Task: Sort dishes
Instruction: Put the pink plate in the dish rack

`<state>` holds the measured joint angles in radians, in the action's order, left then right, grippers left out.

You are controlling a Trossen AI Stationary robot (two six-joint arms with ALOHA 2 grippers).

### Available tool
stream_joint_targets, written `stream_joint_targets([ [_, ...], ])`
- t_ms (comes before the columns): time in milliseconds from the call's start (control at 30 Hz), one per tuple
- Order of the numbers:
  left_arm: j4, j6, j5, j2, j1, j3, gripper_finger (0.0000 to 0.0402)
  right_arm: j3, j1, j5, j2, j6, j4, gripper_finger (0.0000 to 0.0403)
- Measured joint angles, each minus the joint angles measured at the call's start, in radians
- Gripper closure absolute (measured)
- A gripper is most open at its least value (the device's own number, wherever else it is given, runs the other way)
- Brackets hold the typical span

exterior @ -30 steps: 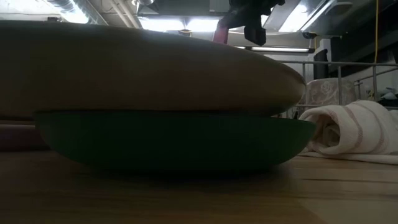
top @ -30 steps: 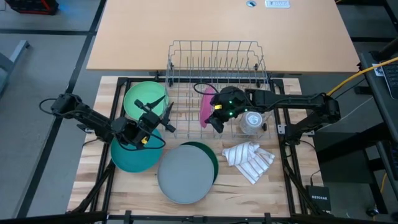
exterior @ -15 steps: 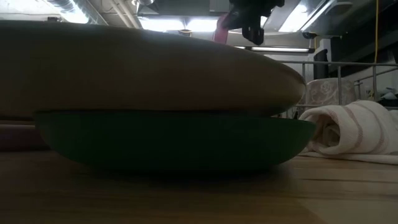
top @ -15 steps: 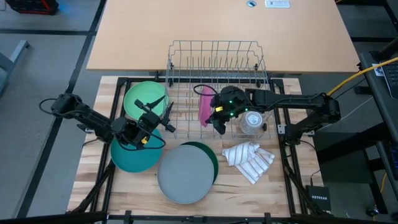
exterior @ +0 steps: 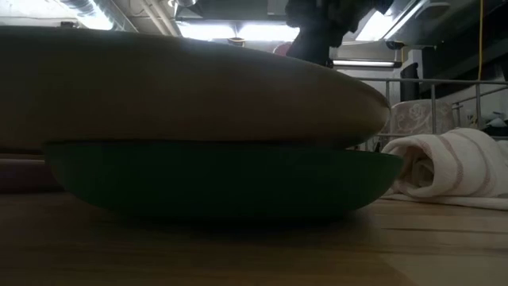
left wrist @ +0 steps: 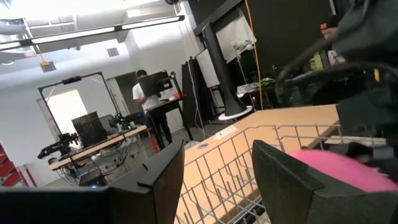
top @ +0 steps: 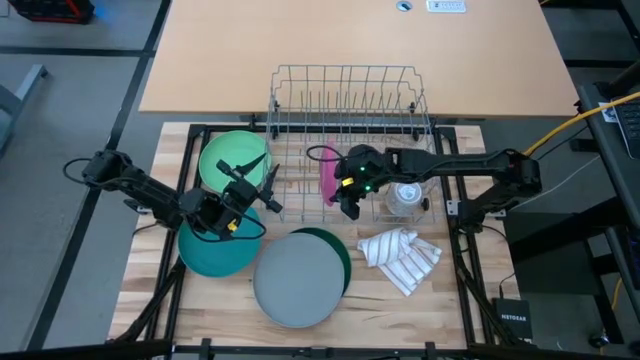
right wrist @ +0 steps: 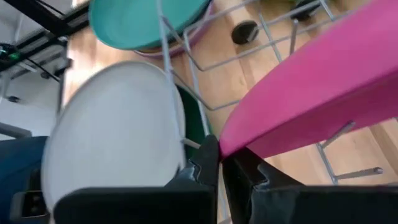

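While the right tool [top: 345, 197] pinches the pink plate's [top: 328, 172] rim inside the rack [top: 345, 85], wires crowd both sides. It has moved lower since earlier. The left tool [top: 250, 190] hangs open over the teal plate [top: 210, 255].

Even overhead light falls on the worktop [top: 200, 300] with only soft shadows, while the low view is backlit by bright ceiling lamps [exterior: 262, 30] that leave the stacked dishes [exterior: 198, 127] dim, and just beyond the right fingers [right wrist: 208, 163] the pink plate [right wrist: 323, 99] looks blurred.

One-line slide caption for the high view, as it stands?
Right gripper holds a pink plate on edge in the wire rack; left gripper hovers open over the teal plate.
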<state>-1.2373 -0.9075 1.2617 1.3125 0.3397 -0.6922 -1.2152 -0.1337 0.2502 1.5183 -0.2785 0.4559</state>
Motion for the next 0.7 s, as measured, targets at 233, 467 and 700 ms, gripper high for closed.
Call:
stream_joint_targets([
  [233, 0.000, 0.010, 0.000, 0.000, 0.000, 0.000, 0.0222, 0.000, -0.006, -0.050, 0.017, 0.033, -0.022, 0.0391],
  [467, 0.000, 0.011, 0.000, 0.000, 0.000, 0.000, 0.0222, 0.000, -0.033, -0.051, 0.025, 0.014, 0.000, 0.0385],
  [700, 0.001, 0.011, 0.000, 0.000, 0.000, 0.000, 0.0222, 0.000, -0.030, -0.075, 0.030, 0.022, 0.026, 0.0362],
])
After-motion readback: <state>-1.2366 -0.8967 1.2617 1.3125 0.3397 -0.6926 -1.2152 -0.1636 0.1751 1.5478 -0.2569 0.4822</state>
